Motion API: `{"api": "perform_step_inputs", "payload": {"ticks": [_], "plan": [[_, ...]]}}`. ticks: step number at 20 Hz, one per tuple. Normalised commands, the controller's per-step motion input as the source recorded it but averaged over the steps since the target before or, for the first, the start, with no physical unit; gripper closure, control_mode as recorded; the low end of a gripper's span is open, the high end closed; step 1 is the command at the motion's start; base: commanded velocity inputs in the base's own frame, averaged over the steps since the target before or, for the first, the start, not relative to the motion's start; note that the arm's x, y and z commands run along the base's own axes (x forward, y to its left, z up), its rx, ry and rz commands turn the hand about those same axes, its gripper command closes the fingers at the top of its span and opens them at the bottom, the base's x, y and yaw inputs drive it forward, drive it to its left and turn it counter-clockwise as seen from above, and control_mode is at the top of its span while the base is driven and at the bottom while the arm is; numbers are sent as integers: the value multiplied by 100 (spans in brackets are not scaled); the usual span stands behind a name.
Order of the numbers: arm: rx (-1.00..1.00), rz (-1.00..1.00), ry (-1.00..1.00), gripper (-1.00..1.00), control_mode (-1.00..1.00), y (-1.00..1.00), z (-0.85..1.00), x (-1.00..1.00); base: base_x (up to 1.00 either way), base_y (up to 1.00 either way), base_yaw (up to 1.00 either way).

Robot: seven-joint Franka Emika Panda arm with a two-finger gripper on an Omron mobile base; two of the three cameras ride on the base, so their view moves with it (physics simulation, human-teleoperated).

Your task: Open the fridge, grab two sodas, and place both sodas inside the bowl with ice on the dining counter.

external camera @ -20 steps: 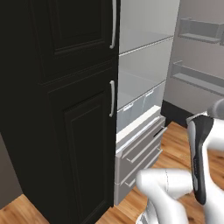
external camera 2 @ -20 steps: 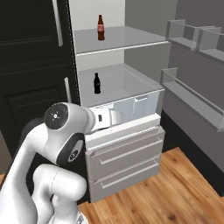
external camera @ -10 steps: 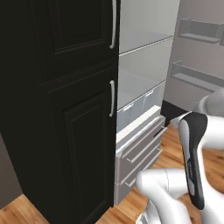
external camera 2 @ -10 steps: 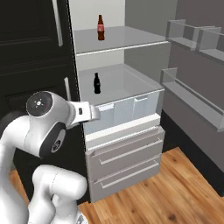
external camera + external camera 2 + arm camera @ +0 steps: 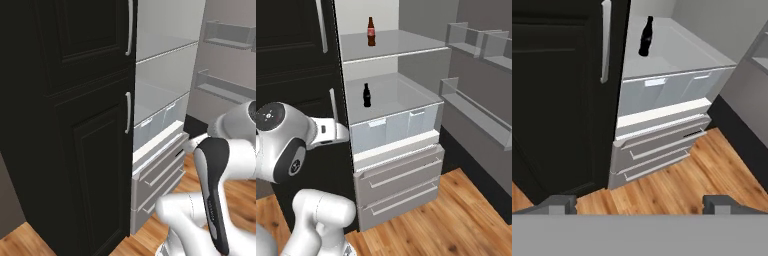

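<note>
Fridge stands open, door swung off toward 3 o'clock in the right base view; step one looks done. Both sodas remain on their shelves: cola bottle at 12 o'clock on the upper shelf, dark bottle on the shelf below, also at 12 o'clock in the hand view. Gripper has its fingers spread wide, holding nothing, well short of either bottle. Remaining, apparently: both grabs and both placements in the bowl.
</note>
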Motion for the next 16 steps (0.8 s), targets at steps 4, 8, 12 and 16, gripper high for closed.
{"api": "perform_step_inputs", "payload": {"ticks": [4,8,12,16], "plan": [[0,0,0,-100,100,0,-5,-8,0,0,0],[0,0,0,-100,100,0,0,0,19,-16,0],[0,0,0,-100,100,0,0,0,63,-42,8],[0,0,0,-100,100,0,0,0,65,-52,12]]}}
